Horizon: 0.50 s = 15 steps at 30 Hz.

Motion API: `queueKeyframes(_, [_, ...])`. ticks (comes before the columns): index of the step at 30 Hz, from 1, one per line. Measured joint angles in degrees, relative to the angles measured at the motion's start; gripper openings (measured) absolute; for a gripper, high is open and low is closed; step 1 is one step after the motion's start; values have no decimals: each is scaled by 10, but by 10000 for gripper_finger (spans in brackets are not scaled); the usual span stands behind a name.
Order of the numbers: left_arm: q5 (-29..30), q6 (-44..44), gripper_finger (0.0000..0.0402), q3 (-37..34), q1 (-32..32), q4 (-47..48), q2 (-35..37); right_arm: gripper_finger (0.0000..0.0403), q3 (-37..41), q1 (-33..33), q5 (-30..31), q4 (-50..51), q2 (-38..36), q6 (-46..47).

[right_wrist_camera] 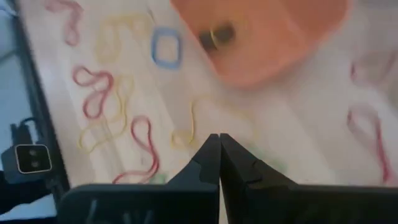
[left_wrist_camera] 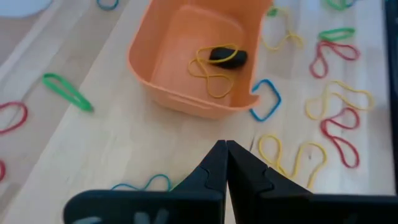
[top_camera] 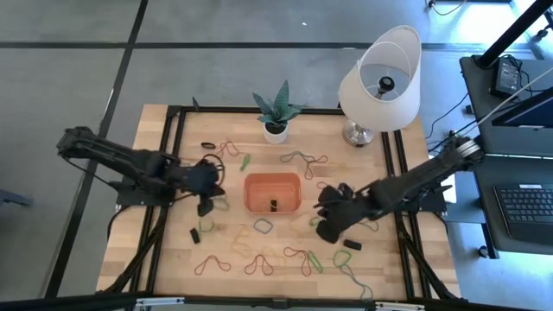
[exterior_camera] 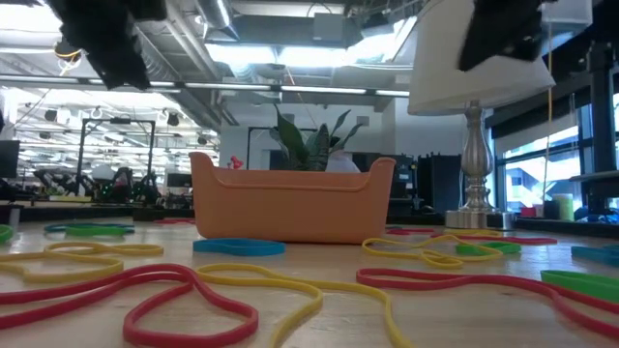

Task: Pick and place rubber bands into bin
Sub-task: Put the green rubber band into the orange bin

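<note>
High view: the orange bin [top_camera: 272, 192] sits at the centre of the wooden table [top_camera: 173, 259], with rubber bands [top_camera: 259, 226] scattered around it. The left gripper [top_camera: 206, 204] hangs just left of the bin, the right gripper [top_camera: 327, 226] to its lower right. A potted plant [top_camera: 276, 112] and a lamp [top_camera: 380, 78] stand in the upper part of the frame.

Low view: the bin [exterior_camera: 290, 203] stands mid-frame, with red and yellow bands in the foreground.

Left wrist view: fingers [left_wrist_camera: 214, 171] pressed together, nothing between them — the bin [left_wrist_camera: 155, 68] above holds a yellow band [left_wrist_camera: 208, 74] and a small black object [left_wrist_camera: 227, 57].

Right wrist view: fingers [right_wrist_camera: 208, 165] together, empty — bin [right_wrist_camera: 273, 37] at upper right.
</note>
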State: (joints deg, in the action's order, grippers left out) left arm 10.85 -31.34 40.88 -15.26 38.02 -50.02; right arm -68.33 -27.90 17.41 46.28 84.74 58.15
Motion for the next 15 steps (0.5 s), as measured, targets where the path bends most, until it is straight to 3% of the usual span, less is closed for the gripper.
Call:
queueKeyframes(5, [0,33,3,-25,-4,-1,67,4,-77,-28,-87,90,88,190])
queueKeyframes(15, [-26,77,3,-30,-4,20,102,55,-82,-97,-159,94,189,511])
